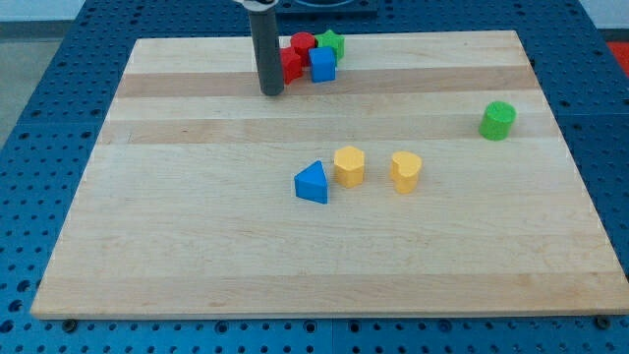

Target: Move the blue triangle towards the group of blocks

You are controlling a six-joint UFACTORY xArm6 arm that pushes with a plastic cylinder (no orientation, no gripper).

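Observation:
The blue triangle lies near the board's middle, just left of a yellow hexagon block, touching or nearly touching it. A second yellow block sits a little further right. A group of blocks stands at the view's top: a blue cube, two red blocks and a green block. My tip rests on the board just left of that group, close to the lower red block and far above the blue triangle.
A green cylinder stands alone at the view's right. The wooden board lies on a blue perforated table, whose surface shows around all edges.

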